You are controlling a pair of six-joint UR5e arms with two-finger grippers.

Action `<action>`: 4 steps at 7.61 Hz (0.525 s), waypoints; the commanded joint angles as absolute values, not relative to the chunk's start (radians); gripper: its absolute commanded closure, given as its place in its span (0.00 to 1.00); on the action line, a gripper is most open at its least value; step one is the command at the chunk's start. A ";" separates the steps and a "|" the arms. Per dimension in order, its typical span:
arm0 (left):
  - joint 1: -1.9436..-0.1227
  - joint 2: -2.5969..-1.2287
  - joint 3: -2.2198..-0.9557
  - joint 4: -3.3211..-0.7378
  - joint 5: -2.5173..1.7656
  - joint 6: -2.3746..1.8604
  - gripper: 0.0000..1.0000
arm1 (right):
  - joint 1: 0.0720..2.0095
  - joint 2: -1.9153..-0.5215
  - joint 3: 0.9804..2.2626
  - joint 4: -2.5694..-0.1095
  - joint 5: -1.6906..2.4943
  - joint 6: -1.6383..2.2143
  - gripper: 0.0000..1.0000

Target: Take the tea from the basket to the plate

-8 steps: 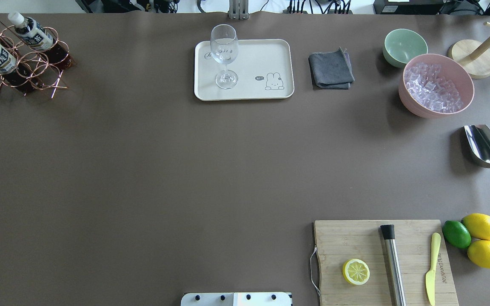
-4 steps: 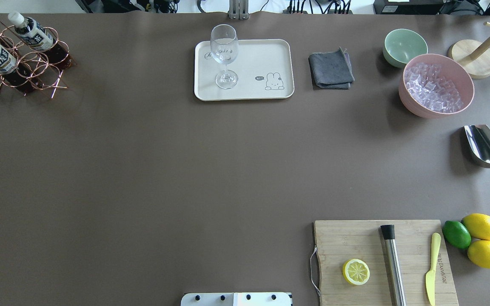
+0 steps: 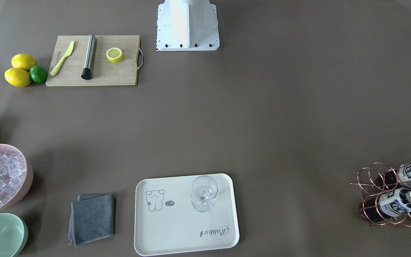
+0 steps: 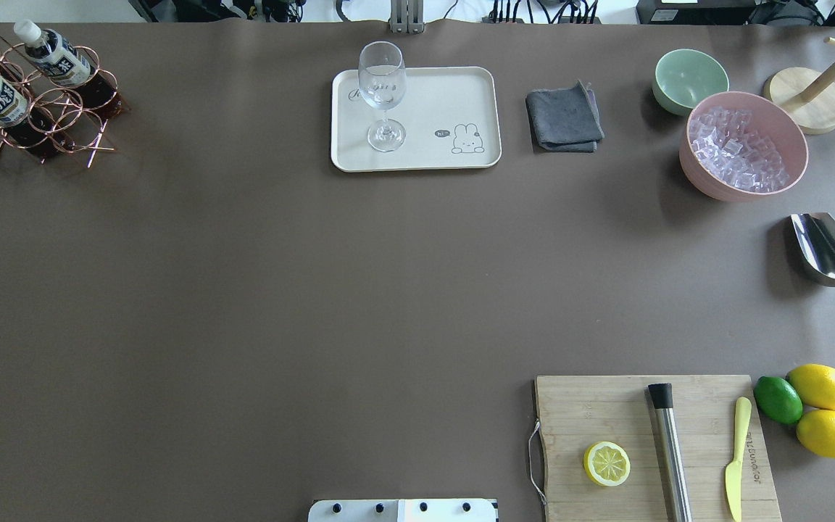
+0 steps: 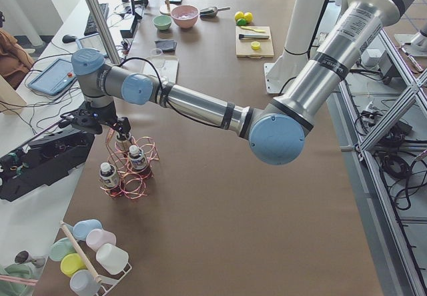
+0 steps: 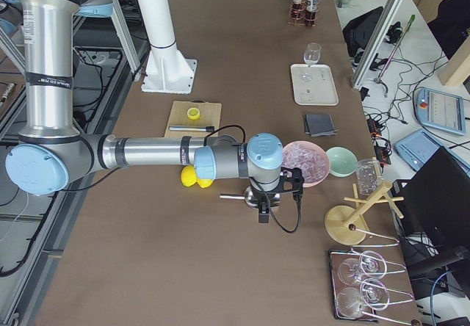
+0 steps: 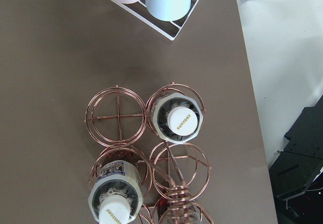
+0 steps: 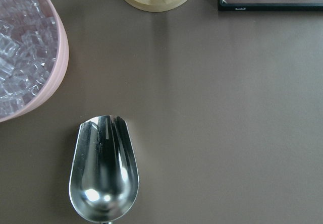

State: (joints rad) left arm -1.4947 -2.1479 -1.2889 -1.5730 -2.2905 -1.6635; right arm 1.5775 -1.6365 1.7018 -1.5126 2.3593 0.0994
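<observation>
**Tea in the basket, left jaws above it**

Three bottles of tea (image 7: 180, 121) stand upright in the rings of the basket (image 7: 117, 116), at the far left corner of the counter (image 4: 243, 290). The left jaws hang just over the basket's thin handle. It cannot be told if they are open or closed. The plate (image 4: 446, 94) lies well apart from the basket and carries a glass (image 4: 383, 87). The right jaws hang over the scoop (image 8: 103, 173), beside the ice bowl (image 8: 30, 57). Their opening cannot be told either.
</observation>
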 commanded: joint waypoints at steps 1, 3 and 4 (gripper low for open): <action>-1.482 -2.143 -1.289 -1.574 -2.292 -1.672 0.07 | 1.560 -1.620 1.790 -1.514 2.387 0.100 0.00; -1.456 -2.141 -1.285 -1.574 -2.292 -1.672 0.12 | 1.551 -1.608 1.834 -1.514 2.509 0.107 0.00; -1.456 -2.141 -1.281 -1.575 -2.292 -1.671 0.16 | 1.551 -1.580 1.836 -1.513 2.551 0.107 0.00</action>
State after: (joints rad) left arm -1.4625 -2.1420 -1.2858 -1.5740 -2.2916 -1.6718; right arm 1.5540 -1.6132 1.8169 -1.5140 2.4659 0.1053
